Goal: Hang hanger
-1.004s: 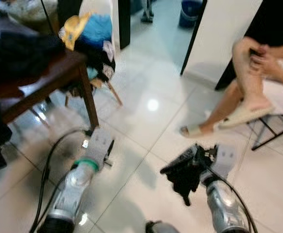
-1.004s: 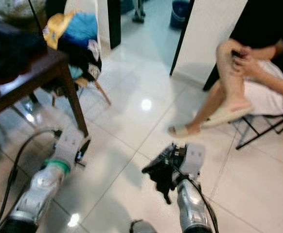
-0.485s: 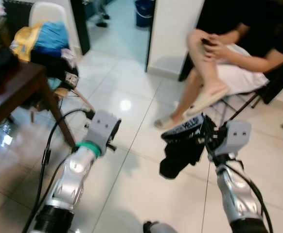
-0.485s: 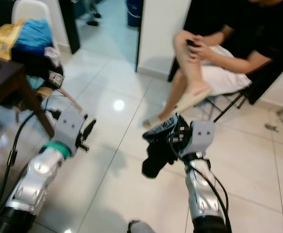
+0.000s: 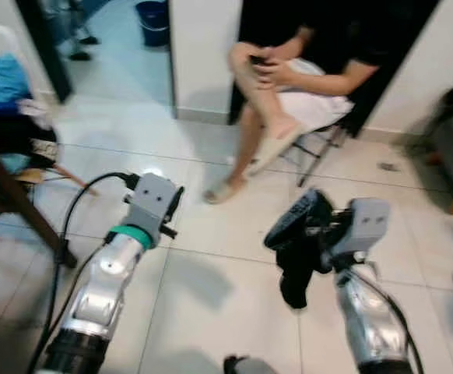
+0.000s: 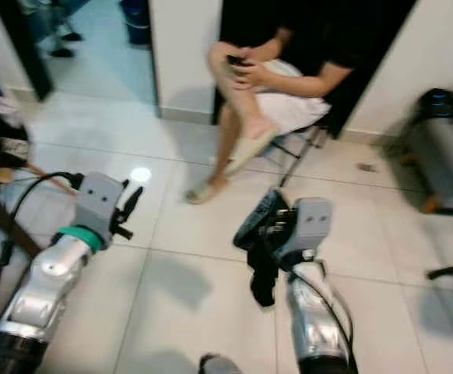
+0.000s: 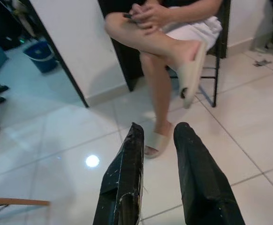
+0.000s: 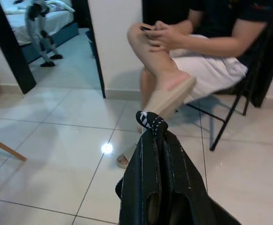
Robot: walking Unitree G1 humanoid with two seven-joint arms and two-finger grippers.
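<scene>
Black garment (image 5: 295, 274) in right claw (image 5: 308, 234).

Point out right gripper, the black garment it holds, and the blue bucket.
right gripper (image 8: 156, 123), right wrist view, between its fingertips, shut on the cloth.
black garment (image 5: 295, 274), left eye view, on the part hanging below the gripper.
blue bucket (image 5: 154, 12), left eye view, on its side wall, by the doorway.

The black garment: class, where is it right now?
In the left eye view the black garment hangs from the right hand, low and right of centre over the white tiled floor, in front of the seated person.
</scene>
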